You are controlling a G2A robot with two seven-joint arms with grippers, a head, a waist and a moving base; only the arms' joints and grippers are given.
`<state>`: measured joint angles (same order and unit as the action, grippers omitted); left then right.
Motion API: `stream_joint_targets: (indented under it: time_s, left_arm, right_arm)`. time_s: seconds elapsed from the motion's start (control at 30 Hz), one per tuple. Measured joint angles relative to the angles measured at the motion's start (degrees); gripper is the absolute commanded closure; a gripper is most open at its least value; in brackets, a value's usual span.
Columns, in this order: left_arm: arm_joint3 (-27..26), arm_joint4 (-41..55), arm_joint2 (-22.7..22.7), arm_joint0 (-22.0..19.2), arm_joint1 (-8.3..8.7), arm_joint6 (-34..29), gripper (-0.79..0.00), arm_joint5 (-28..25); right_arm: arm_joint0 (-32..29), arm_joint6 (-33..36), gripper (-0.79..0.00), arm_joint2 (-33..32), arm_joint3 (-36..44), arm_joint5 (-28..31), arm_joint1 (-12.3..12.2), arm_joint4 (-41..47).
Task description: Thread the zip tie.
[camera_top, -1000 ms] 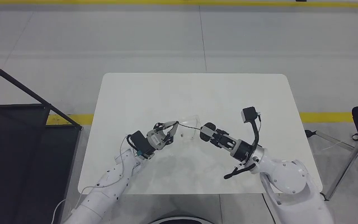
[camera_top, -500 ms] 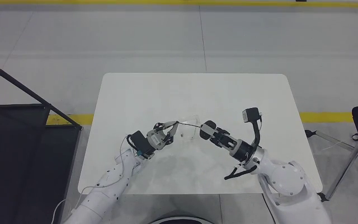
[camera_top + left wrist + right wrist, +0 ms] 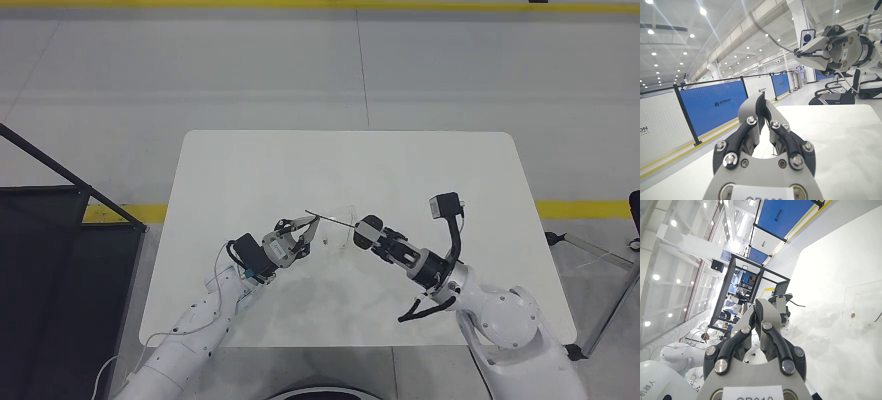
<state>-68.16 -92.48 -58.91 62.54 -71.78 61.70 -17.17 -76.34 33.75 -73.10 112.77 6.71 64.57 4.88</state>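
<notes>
Right pincer (image 3: pixel 360 228) is clamped on one end of the dark zip tie (image 3: pixel 332 219), held in the air over the middle of the white tabletop (image 3: pixel 430 170). The strip runs from its tips toward the left arm, and the free end passes over the left pincer (image 3: pixel 762 98), clear of its fingers. Left pincer has its fingers pressed together and points at the right pincer, near it but apart; cannot tell whether anything is pinched between them. A clear plastic piece (image 3: pixel 859 298) lies on the tabletop between the two pincers.
</notes>
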Motion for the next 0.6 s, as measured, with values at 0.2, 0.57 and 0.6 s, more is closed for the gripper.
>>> stream_joint_targets:
  time_s: [0.2,0.57,0.6]
  left_arm:
    - [-0.5,0.4,-0.1,0.3,0.0,-0.6,0.0,0.2]
    - [-5.0,-0.7,-1.7,3.1,0.2,-2.9,0.0,5.4]
    - [-5.2,-0.9,-1.7,3.2,0.19,-3.0,0.0,5.9]
  right_arm:
    - [0.2,1.6,0.0,-1.1,0.2,-4.5,-0.3,-1.9]
    - [-1.3,4.5,0.0,-3.5,6.7,-18.9,-1.1,-7.9]
    - [-1.3,4.6,0.0,-3.5,6.8,-19.3,-1.1,-8.0]
